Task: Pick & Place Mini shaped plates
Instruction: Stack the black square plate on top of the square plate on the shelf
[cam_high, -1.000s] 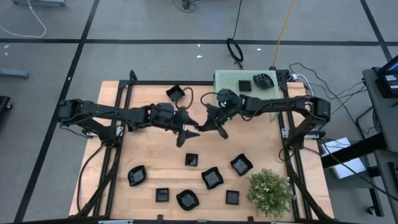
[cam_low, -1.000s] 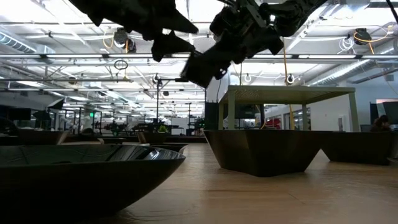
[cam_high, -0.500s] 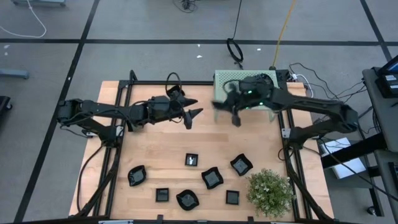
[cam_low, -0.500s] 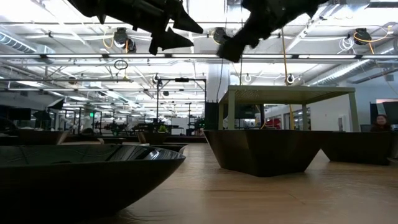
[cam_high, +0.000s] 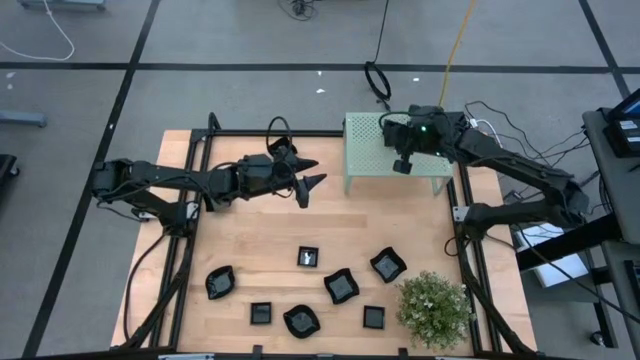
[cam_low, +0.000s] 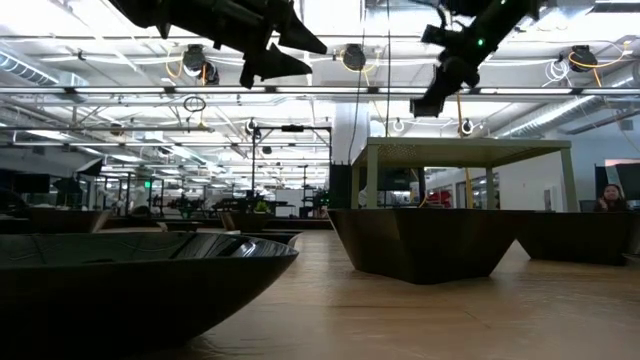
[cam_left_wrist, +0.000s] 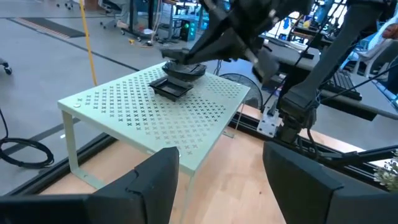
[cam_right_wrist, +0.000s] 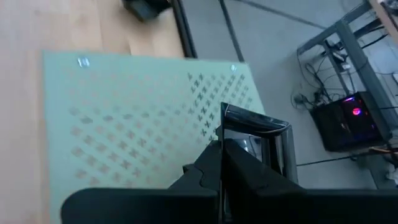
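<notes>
My right gripper (cam_high: 403, 162) hangs over the pale green perforated stand (cam_high: 372, 150) at the far right, shut on a small square black plate (cam_right_wrist: 255, 134). Two more black plates (cam_left_wrist: 177, 81) sit side by side on the stand's top, under that arm. My left gripper (cam_high: 308, 174) hovers open, roughly level, left of the stand with nothing between its fingers (cam_left_wrist: 155, 180). Several mini plates lie flat on the near half of the table, among them a square one (cam_high: 308, 257) and wavy ones (cam_high: 341, 286) (cam_high: 220, 282). My right gripper pinches the square plate by one rim edge (cam_right_wrist: 231, 134) between its two shut fingers (cam_right_wrist: 214, 165). The fingers slant down over the stand's top. The plate is lifted clear of the stand, sticking out past the fingertips.
A bushy green plant (cam_high: 433, 310) stands at the near right corner. Another black plate (cam_high: 283, 150) lies near the far edge, partly under my left arm. A black metal frame (cam_high: 200, 200) runs along the table's left and right sides. Bare wood (cam_high: 380, 220) lies between the stand and the near plates.
My right gripper has risen from the table's middle and swung toward the far right, over the stand, turning as it went and carrying the plate. My left gripper has tipped up from a downward slant to roughly level and drawn slightly toward the far edge, staying open.
</notes>
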